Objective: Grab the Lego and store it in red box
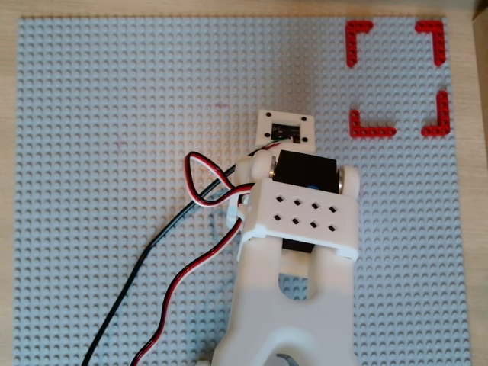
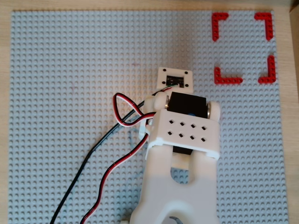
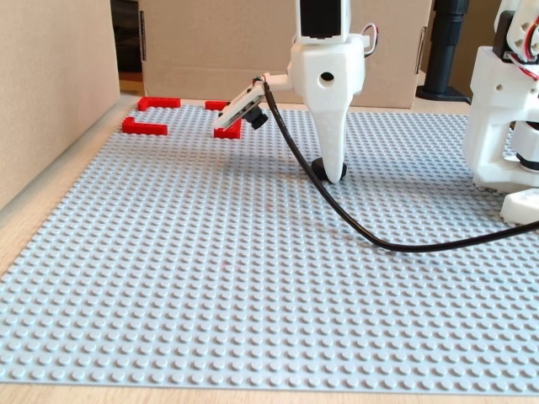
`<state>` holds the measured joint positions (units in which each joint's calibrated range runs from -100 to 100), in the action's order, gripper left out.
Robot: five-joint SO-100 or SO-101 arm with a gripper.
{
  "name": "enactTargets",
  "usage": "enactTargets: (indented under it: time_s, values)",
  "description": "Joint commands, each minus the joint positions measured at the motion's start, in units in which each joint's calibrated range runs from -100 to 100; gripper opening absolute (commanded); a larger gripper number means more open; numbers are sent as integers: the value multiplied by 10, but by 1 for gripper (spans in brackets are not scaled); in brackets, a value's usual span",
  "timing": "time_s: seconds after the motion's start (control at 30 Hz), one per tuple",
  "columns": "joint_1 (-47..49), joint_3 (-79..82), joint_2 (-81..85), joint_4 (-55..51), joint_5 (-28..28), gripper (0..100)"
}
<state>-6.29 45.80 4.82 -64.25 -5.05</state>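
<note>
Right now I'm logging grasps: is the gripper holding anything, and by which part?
It cannot be told. In the fixed view the gripper is down around the black piece on the baseplate; only a sliver shows.

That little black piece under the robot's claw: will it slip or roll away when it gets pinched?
Rolling seems unlikely: the Lego sits low and flat on the studded baseplate. It looks glossy, so the gripper might slip on it. Probably light, given how small it looks. Whether it is already pinched is unclear.
</note>
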Motion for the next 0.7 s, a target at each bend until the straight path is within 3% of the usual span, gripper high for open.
enactTargets:
  time_s: [0.0, 0.17, 0.67]
  values:
    - [0, -7, -1, 9, 1, 9]
    - [-1, -32, 0, -5, 1, 4]
    - [-6, -296, 1, -212, 2, 4]
